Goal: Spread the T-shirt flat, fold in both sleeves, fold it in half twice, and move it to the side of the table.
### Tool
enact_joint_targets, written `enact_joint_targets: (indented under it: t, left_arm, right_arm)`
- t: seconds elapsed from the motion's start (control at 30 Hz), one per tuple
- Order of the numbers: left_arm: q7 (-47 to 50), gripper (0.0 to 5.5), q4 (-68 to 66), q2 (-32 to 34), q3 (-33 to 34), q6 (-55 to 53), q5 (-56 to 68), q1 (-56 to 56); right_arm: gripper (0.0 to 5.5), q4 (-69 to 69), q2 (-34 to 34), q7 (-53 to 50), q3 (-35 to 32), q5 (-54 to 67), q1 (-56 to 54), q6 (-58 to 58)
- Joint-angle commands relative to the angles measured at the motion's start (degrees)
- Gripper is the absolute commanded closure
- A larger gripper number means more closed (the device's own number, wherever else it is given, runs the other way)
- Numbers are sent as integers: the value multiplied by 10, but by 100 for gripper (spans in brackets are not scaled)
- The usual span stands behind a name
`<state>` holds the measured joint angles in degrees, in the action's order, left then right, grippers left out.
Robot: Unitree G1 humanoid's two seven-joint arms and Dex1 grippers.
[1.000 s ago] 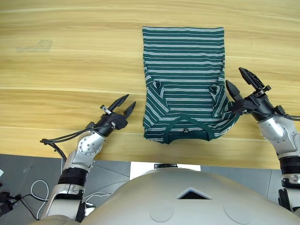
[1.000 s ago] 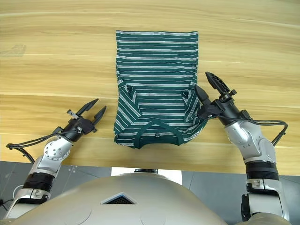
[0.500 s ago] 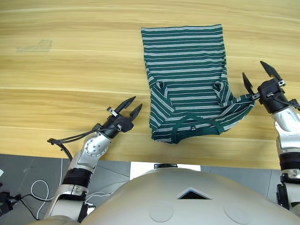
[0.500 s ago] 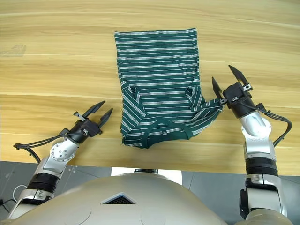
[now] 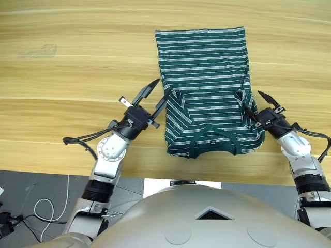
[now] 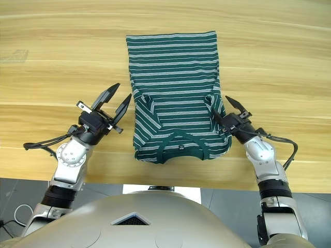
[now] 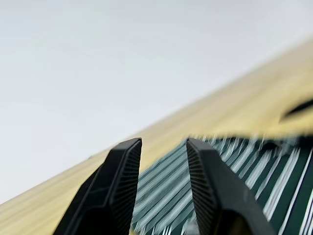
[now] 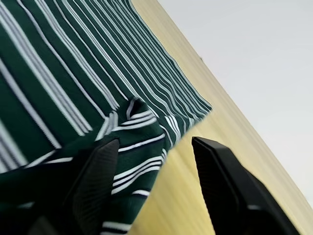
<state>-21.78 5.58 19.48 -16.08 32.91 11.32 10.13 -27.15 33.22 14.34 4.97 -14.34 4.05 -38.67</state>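
**Left gripper** (image 5: 161,88), black and two-fingered, stands unclenched with nothing between its fingers. It sits at nine o'clock of the garment, its tips just beside the left folded edge at shoulder level. From the left wrist camera the striped cloth lies just beyond the parted fingers (image 7: 120,171).

**Dark green T-shirt with thin white stripes** (image 5: 204,64) lies flat on the pale wooden table (image 5: 77,62), at twelve o'clock from the robot. Both sleeves are already turned in, so the garment forms a narrow upright rectangle. The collar (image 5: 211,138) is at the six o'clock end and the hem at twelve o'clock.

**Right gripper** (image 5: 251,99) is likewise released, at four o'clock of the T-shirt. It straddles the right folded edge: from the right wrist camera one finger (image 8: 95,181) hangs over cloth and the other over bare wood.

**Handling.** The fabric is judged light, limp and without stiffness. It will probably sag between two holds, and the tucked sleeves could slip out if only the top layer is pinched. The smooth tabletop would let the whole piece slide rather than lift. The sensible holds for the first half-fold are the two collar-end corners, at seven and five o'clock, each pinch taking all layers.
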Motion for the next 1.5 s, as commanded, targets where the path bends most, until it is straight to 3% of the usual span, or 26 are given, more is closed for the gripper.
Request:
enact_joint_targets:
  t: [0.03,0.3,0.5,0.73,1.0,1.27,1.5]
  left_arm:
    - [-21,381,26,-51,-44,-63,40,-13]
    - [-39,381,-102,-185,-177,-191,-10,-30]
    - [-85,381,-214,-253,-209,-253,-17,-72]
    - [-61,381,-292,-326,-218,-296,-10,-102]
    - [-62,381,-242,-310,-229,-333,34,-108]
    - [100,381,-202,-255,-162,-592,48,-84]
    - [118,381,-202,-208,-131,-653,53,-52]
  right_arm:
    - [275,-14,0,7,-1,9,-5,-10]
    - [275,-18,-5,21,2,27,-26,-15]
    - [275,-15,-18,24,1,35,-35,-6]
    - [275,3,-26,40,2,46,-32,0]
    - [275,10,-30,34,0,40,-29,3]
    - [275,82,-39,41,-37,109,10,36]
    - [275,70,-38,36,-75,145,-7,58]
